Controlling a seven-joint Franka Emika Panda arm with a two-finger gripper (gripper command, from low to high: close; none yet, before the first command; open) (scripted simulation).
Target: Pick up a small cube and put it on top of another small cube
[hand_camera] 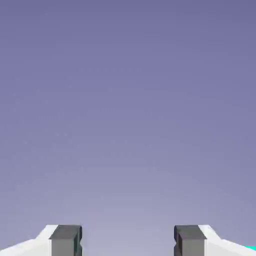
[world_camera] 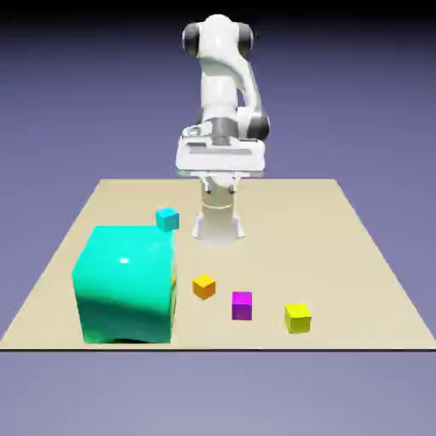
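Nearest the table's (world_camera: pixel 366 255) front edge sits the big teal cube, then the yellow cube (world_camera: pixel 297 318), then the magenta cube (world_camera: pixel 242 305); the small orange cube (world_camera: pixel 203 287) is mid-table. Gripper (hand_camera: pixel 127 242) is spread apart, empty, up high. Robot should probably drop straight down, centred over orange, before squeezing.

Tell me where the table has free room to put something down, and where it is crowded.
Free: the table's right part in the exterior view, behind the yellow cube. Crowded: the front, where the big teal cube, orange cube and magenta cube sit close.
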